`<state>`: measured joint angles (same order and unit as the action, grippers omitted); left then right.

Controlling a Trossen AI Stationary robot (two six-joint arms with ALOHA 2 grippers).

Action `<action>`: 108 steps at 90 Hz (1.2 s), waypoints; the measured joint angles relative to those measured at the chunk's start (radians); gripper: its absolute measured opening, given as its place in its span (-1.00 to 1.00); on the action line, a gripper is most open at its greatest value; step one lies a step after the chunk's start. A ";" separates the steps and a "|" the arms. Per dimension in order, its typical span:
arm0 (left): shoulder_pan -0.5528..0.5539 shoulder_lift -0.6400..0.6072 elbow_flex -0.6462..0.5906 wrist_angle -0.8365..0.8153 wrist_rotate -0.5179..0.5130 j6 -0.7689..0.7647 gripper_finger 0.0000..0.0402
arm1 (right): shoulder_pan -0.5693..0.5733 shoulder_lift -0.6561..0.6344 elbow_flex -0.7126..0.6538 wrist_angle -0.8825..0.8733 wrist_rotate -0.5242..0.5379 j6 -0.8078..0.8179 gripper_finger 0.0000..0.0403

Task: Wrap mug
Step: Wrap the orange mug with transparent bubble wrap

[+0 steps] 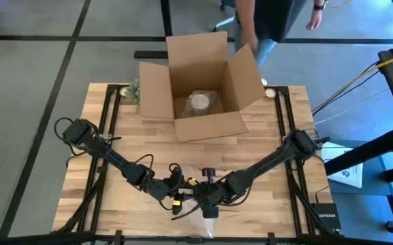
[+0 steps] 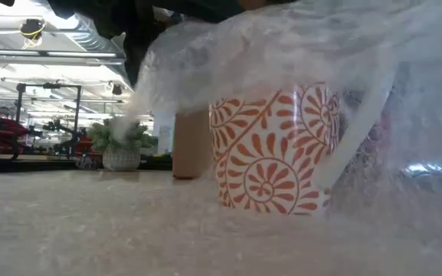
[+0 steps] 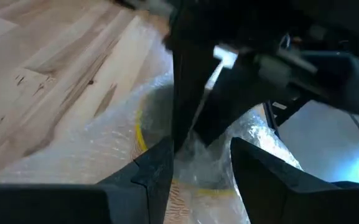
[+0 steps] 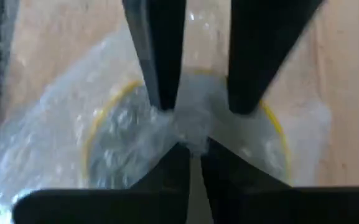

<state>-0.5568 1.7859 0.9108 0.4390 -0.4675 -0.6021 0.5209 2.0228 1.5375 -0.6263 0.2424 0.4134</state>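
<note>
The worktop's (image 1: 114, 143) near edge is crowded by both tools, the left tool (image 1: 180, 192) and right tool (image 1: 207, 197), over the bubble wrap (image 2: 282, 46). The far middle is blocked by an open cardboard box (image 1: 199, 88). Bare boards are left between.

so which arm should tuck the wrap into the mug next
Right, probably: the right gripper is pinched on the bubble wrap directly over the mug mouth. The left gripper is open beside it.

Even overhead light falls on the bench (image 1: 114, 170), with only soft shadows under the arms. In the low view, ceiling lamps (image 2: 33, 29) glare in the background and the bubble wrap (image 2: 297, 46) glints white. Both wrist views are blurred, the dark fingers (image 4: 160, 56) smeared and the wrap between the jaws out of focus.
</note>
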 joint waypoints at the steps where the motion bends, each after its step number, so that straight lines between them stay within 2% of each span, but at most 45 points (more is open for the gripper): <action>1: 0.000 0.000 0.000 0.001 0.001 0.000 -0.28 | 0.000 0.003 0.000 0.001 0.000 0.000 -0.96; 17: -0.006 -0.085 -0.004 -0.083 0.032 0.004 -0.32 | 0.002 0.011 0.001 0.002 0.004 0.000 -0.96; 35: -0.045 -0.337 -0.002 -0.361 0.000 0.041 -0.43 | 0.002 0.013 0.013 -0.006 0.000 -0.009 -0.99; 42: -0.059 -0.422 -0.002 -0.450 -0.018 0.066 -0.58 | 0.002 0.013 0.013 -0.007 0.004 -0.011 -0.99; 51: -0.065 -0.505 -0.002 -0.491 -0.013 0.107 -0.89 | 0.002 0.013 0.013 -0.006 0.008 -0.019 -0.99; 58: -0.056 -0.538 -0.002 -0.471 0.033 0.131 -0.95 | 0.002 0.013 0.013 -0.006 0.009 -0.019 -0.99; 76: -0.016 -0.541 -0.002 -0.461 0.077 0.113 -0.73 | 0.002 0.013 0.013 -0.005 0.009 -0.019 -0.99; 93: 0.033 -0.540 -0.002 -0.473 0.190 0.094 -0.38 | 0.002 0.013 0.013 -0.009 0.009 -0.019 -0.99; 108: 0.053 -0.540 -0.002 -0.481 0.224 0.122 -0.05 | 0.002 0.013 0.013 -0.011 0.008 -0.019 -0.99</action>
<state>-0.5037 1.2461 0.9089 -0.0421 -0.2436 -0.4800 0.5228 2.0357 1.5509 -0.6376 0.2508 0.3946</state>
